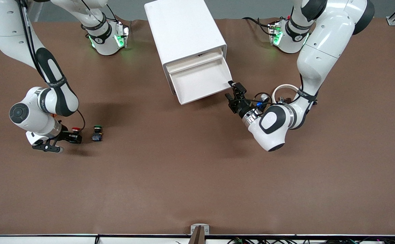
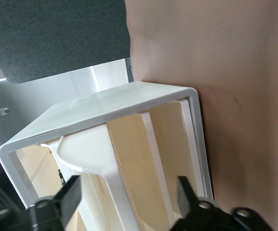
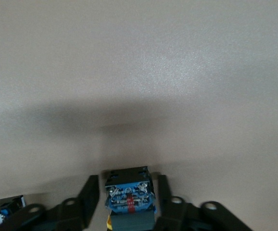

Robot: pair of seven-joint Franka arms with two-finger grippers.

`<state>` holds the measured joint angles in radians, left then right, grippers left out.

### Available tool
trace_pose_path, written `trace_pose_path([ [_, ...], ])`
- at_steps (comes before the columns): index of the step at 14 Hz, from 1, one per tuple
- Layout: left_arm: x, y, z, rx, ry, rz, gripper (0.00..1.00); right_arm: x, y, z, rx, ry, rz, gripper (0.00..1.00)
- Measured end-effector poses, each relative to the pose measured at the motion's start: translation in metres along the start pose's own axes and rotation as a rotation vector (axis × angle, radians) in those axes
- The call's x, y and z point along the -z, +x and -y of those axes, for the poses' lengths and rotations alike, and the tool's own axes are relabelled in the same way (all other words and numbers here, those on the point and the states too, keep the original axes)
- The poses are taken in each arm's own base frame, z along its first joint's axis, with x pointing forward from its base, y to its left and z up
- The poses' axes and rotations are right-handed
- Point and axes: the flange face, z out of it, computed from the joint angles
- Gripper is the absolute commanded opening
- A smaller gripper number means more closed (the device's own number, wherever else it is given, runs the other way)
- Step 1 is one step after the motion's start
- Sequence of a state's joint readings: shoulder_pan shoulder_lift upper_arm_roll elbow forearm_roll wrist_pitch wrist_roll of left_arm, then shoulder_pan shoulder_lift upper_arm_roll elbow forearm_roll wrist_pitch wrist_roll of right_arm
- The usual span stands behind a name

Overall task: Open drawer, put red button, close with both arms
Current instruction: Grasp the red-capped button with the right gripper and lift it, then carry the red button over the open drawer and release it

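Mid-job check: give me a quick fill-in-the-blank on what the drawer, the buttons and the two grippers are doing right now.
1. The drawer of the white cabinet stands pulled ____.
2. The right gripper has its fingers around the button with the ____ cap.
3. The green button rests on the ____, beside the right gripper.
4. The left gripper, fingers spread, is at the drawer's ____ edge.

Missing words: open; red; table; front

Brown tabletop (image 1: 197, 176) — grey floor (image 1: 251, 8)
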<state>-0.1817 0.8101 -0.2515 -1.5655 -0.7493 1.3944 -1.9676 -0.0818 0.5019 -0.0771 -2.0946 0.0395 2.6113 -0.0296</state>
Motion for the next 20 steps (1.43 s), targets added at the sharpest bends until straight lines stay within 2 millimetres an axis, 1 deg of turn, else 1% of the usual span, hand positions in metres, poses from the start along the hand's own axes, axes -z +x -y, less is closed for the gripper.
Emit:
trace_pose_path([
  [3, 0.028, -0.006, 0.008, -0.097, -0.070, -0.007, 1.00, 0.000, -0.001, 0.000, -0.004, 0.001, 0.015, 0.00],
  [5, 0.042, -0.008, 0.013, -0.229, -0.102, -0.021, 1.00, 0.005, -0.001, 0.000, -0.020, 0.009, 0.052, 0.00],
  [7, 0.049, -0.006, 0.017, -0.374, -0.120, -0.048, 1.00, 0.026, 0.005, 0.003, -0.060, 0.022, 0.096, 0.00],
  [8, 0.051, -0.004, 0.019, -0.436, -0.130, -0.080, 1.00, 0.041, 0.010, 0.007, -0.085, 0.027, 0.116, 0.00],
  [10, 0.059, -0.001, 0.025, -0.565, -0.155, -0.161, 1.00, 0.075, 0.016, 0.029, -0.142, 0.032, 0.154, 0.00],
  [12, 0.067, 0.000, 0.030, -0.663, -0.187, -0.224, 1.00, 0.107, 0.013, 0.064, -0.208, 0.028, 0.189, 0.00],
  [15, 0.085, 0.001, 0.029, -0.784, -0.291, -0.321, 1.00, 0.151, -0.006, 0.135, -0.307, 0.034, 0.226, 0.00],
  [18, 0.107, -0.004, 0.029, -0.903, -0.421, -0.431, 1.00, 0.195, -0.036, 0.214, -0.395, 0.026, 0.205, 0.00],
  [20, 0.122, -0.012, 0.035, -0.958, -0.519, -0.488, 1.00, 0.223, -0.065, 0.269, -0.448, 0.026, 0.183, 0.00],
])
